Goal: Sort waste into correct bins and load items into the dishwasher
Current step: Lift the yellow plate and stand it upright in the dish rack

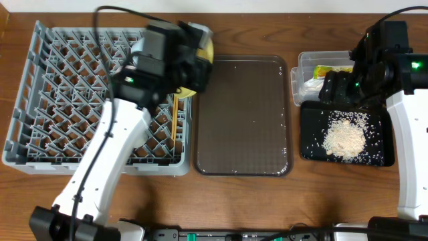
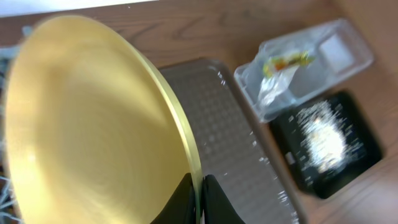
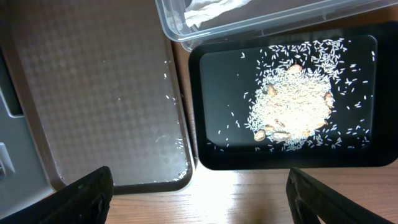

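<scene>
My left claw [image 2: 198,190] pinches the yellow plate [image 2: 93,124] by its thin edge, near the right edge of the grey dish rack [image 1: 40,134]. It could slip out, or bump the chopsticks [image 1: 175,120] lying in there. My right claw [image 3: 199,186] hangs wide open over the black tray [image 3: 208,74] of rice [image 3: 292,106], holding nothing. The brown tray [image 1: 241,114] sits between.

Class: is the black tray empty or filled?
Not empty: a rice heap lies in the middle of the black tray.
</scene>
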Available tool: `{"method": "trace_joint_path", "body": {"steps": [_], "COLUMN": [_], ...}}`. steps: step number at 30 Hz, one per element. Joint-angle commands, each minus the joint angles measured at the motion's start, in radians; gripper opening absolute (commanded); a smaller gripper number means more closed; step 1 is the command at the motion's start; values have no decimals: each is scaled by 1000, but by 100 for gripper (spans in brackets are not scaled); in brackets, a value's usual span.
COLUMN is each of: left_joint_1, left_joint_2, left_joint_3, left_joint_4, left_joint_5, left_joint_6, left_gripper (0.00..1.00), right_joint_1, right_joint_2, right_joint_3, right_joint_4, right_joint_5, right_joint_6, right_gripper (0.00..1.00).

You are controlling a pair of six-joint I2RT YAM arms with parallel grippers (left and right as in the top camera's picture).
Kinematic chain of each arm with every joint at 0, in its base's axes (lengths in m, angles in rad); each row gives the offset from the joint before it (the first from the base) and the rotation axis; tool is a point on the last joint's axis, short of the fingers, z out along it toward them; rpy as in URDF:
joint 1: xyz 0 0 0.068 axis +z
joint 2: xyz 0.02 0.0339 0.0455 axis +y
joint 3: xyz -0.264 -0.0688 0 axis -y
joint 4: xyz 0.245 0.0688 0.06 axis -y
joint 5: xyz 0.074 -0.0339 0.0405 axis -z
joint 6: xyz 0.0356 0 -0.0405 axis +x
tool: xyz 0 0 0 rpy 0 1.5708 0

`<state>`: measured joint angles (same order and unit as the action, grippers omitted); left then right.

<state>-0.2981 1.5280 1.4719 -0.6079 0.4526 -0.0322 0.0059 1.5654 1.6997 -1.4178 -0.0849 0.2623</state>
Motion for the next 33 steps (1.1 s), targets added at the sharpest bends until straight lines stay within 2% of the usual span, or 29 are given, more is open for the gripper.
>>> {"method": "trace_joint_path", "body": {"steps": [1,5,11,20,23,29,30,32,33], "left_joint_1": [121,200,257,272,282,312,317,328,333], "left_joint_2": [13,35,84,191,215,229,228,228,228], "left_joint_3": [4,4,4,4,4,4,4,4,4], "left_joint_4": [38,87,98,121,118,93,93,94,94], "left_joint_5": [310,424,431,484,433,200,185,182,182], "left_joint_6": [-141,-205,-245,-288,-287,-278,-276,-267,-253], "left_gripper": [7,7,7,7,7,8,11,40,50], "right_joint_1": [8,8,8,8,8,8,8,8,8], "right_joint_2": [3,3,3,3,3,3,3,3,3], "right_joint_3": [1,1,1,1,1,1,1,1,1], "right_joint_4": [-3,-4,-4,-4,-4,-4,-3,0,1], "right_joint_5": [10,10,10,10,10,10,10,10,10], "right_joint_6": [-9,-8,-8,-9,-8,-8,-9,-9,-9], "right_gripper": [87,87,87,87,87,87,87,87,88]}}
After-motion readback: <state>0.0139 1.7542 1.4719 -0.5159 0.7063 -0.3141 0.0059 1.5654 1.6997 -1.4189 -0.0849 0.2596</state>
